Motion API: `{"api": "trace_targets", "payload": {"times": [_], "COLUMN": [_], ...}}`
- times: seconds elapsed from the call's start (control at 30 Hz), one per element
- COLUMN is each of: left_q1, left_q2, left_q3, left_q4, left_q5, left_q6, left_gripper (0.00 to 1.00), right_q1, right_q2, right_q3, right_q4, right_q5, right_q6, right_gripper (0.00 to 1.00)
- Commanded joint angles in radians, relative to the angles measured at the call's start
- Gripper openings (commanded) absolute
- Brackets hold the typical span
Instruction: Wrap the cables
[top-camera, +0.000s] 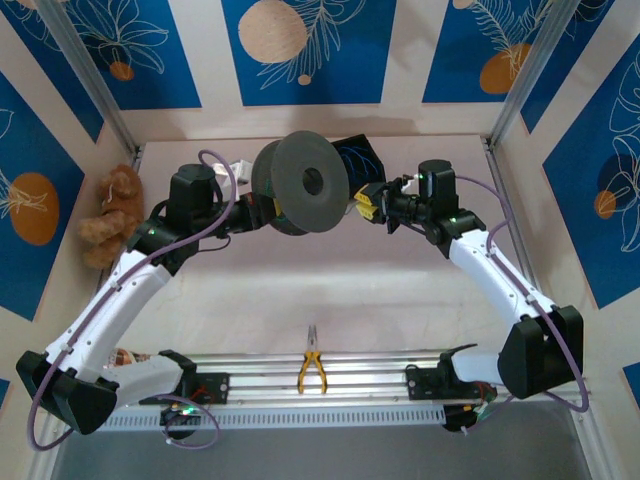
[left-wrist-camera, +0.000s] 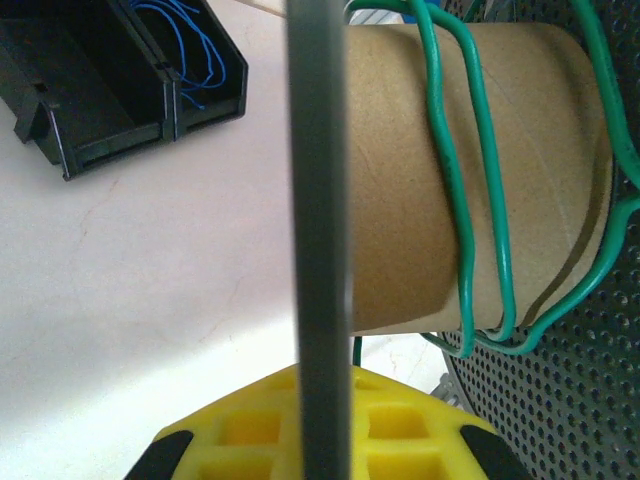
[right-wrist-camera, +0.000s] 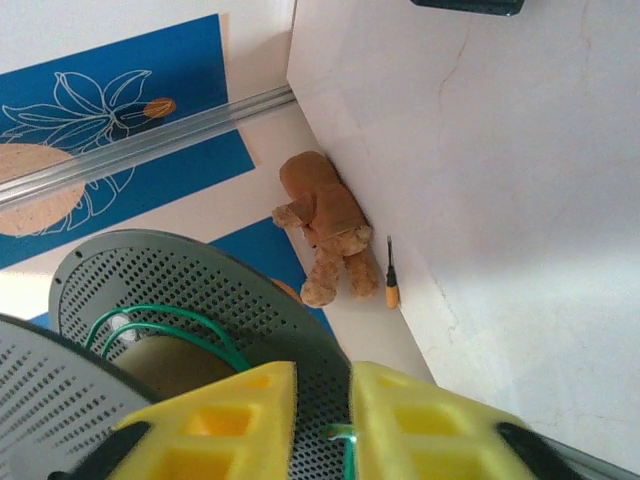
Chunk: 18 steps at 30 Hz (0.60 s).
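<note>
A grey spool (top-camera: 310, 180) hangs above the table's back middle, one flange rim (left-wrist-camera: 318, 200) clamped between my left gripper's (left-wrist-camera: 320, 400) yellow jaws. Green cable (left-wrist-camera: 450, 190) lies in loose turns round the cardboard core (left-wrist-camera: 390, 150). My right gripper (right-wrist-camera: 322, 400) sits at the spool's right side (top-camera: 362, 205), against the perforated flange (right-wrist-camera: 200, 280). Its fingers stand a small gap apart, and the green cable's end (right-wrist-camera: 345, 440) sits in that gap beside the right finger. Thin blue cables (left-wrist-camera: 190, 50) lie in a black bin (left-wrist-camera: 100, 110).
A brown teddy bear (top-camera: 112, 215) leans against the left wall, with a small orange-handled screwdriver (right-wrist-camera: 392, 275) beside it. Yellow-handled pliers (top-camera: 311, 365) lie by the aluminium rail (top-camera: 350, 385) at the near edge. The black bin (top-camera: 358, 158) stands behind the spool.
</note>
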Motion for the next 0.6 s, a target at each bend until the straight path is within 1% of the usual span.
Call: {"api": "trace_targets", "payload": {"times": [0.0, 0.1, 0.2, 0.3, 0.37, 0.47, 0.57], "left_q1": [0.011, 0.012, 0.012, 0.012, 0.008, 0.003, -0.010], "left_q2": [-0.024, -0.021, -0.006, 0.023, 0.041, 0.061, 0.089], "left_q3": [0.015, 0.019, 0.038, 0.070, 0.092, 0.122, 0.150], "left_q4": [0.088, 0.081, 0.050, -0.004, -0.057, -0.145, -0.215], "left_q5": [0.049, 0.068, 0.111, 0.193, 0.224, 0.243, 0.276], "left_q6": [-0.001, 0.001, 0.026, 0.070, 0.108, 0.174, 0.233], "left_gripper": [0.00, 0.00, 0.00, 0.00, 0.00, 0.00, 0.00], "right_q1": [0.009, 0.010, 0.010, 0.006, -0.003, -0.026, -0.047], "right_q2": [0.017, 0.028, 0.028, 0.030, 0.035, 0.044, 0.066], "right_q3": [0.036, 0.062, 0.097, 0.156, 0.182, 0.204, 0.234], "right_q4": [-0.048, -0.082, -0.141, -0.213, -0.218, -0.173, -0.113], "right_q5": [0.014, 0.019, 0.055, 0.119, 0.138, 0.125, 0.049], "right_q6": [-0.030, -0.067, -0.141, -0.275, -0.365, -0.482, -0.603], "right_gripper": [0.14, 0.00, 0.00, 0.00, 0.00, 0.00, 0.00]}}
